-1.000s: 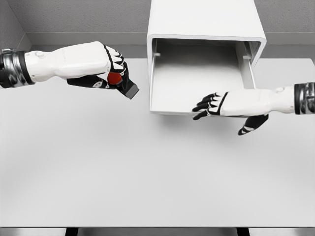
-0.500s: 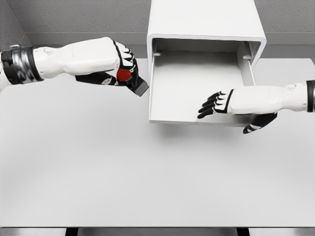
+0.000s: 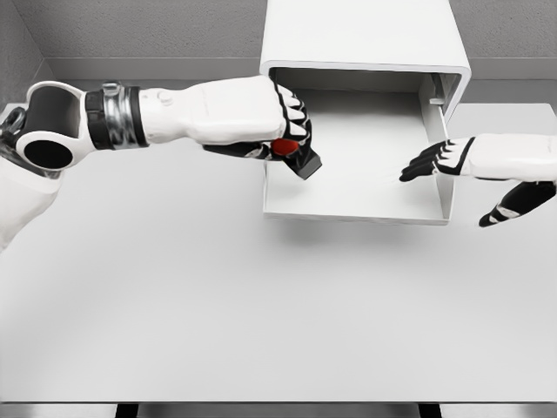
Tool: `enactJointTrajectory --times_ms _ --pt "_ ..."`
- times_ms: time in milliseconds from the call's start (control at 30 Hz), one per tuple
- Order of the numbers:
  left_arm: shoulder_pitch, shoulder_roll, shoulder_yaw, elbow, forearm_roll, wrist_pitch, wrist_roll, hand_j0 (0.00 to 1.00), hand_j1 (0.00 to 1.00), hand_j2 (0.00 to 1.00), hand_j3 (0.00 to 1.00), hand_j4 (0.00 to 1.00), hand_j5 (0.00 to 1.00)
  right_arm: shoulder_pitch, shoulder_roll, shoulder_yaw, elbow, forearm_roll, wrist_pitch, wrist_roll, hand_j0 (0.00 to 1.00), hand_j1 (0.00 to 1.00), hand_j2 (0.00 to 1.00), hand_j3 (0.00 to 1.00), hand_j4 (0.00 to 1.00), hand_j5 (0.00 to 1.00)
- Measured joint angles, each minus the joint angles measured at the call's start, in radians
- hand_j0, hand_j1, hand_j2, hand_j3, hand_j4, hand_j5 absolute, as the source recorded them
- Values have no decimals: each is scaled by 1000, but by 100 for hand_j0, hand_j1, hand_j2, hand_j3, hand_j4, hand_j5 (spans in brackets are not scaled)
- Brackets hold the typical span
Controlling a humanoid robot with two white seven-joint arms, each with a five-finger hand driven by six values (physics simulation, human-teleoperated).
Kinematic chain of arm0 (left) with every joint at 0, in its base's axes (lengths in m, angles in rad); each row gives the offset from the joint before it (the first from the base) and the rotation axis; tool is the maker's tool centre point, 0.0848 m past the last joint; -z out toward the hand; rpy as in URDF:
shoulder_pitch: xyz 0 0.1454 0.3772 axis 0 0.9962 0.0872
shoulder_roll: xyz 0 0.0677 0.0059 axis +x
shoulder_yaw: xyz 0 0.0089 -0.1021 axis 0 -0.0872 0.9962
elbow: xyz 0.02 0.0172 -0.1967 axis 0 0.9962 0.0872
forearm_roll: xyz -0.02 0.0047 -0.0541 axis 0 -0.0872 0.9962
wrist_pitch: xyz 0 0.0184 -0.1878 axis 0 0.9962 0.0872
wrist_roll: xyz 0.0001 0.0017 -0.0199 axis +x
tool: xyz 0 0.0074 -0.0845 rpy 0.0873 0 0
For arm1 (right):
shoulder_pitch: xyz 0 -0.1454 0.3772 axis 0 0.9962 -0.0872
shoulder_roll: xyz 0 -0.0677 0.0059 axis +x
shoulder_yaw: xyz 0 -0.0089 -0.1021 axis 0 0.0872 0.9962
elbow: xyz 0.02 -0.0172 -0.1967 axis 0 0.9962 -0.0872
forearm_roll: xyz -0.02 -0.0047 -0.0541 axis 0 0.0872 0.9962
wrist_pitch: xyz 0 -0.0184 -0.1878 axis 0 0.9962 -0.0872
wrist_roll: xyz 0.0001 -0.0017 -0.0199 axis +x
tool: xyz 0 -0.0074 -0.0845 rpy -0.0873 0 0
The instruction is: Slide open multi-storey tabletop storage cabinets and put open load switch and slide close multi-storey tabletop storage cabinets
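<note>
L hand (image 3: 283,131) pinches black red-knobbed load switch (image 3: 294,155) over pulled-out white drawer (image 3: 348,209), ready to drop in; R hand (image 3: 457,161) spread w/ nothing held, off drawer's side.

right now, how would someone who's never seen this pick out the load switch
Start at the white storage cabinet at the back of the table, with its drawer slid open toward you. At the drawer's left edge, the left hand grips the load switch. It is a small dark block with a red knob, the only coloured thing here.
</note>
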Motion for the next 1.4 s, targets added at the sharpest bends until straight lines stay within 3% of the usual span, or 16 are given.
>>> enactJointTrajectory --times_ms 167,433,567,1033,1200,1233,1300,1400 --pt "-26 -73 -23 53 -70 0 0 43 43 43 43 43 43 0 -40 -44 12 1 0 -1 100 100 100 100 100 100" --pt "-55 -154 -57 188 -103 0 0 45 45 45 45 45 45 0 -72 -63 10 2 0 -26 100 100 100 100 100 100" --pt "-54 -168 -59 203 -106 0 0 77 77 77 77 77 77 2 -71 -64 9 2 0 -29 100 100 100 100 100 100" --pt "-58 -168 -58 197 -99 1 0 83 83 83 83 83 83 8 -71 -62 15 1 0 -29 100 100 100 100 100 100" --pt "-74 -66 -49 92 28 1 1 89 89 89 89 89 89 15 -72 -60 14 2 0 -52 100 100 100 100 100 100" --pt "-71 -25 -48 63 77 1 1 100 100 100 100 100 100 15 -70 -58 12 2 0 -74 100 100 100 100 100 100" --pt "-55 92 -51 3 200 1 1 100 100 100 100 100 100 18 -64 -55 7 3 0 -101 100 100 100 100 100 100" --pt "29 293 -55 -63 380 0 0 100 100 100 100 100 100 56 -50 -53 3 5 0 -119 100 100 100 100 100 100"
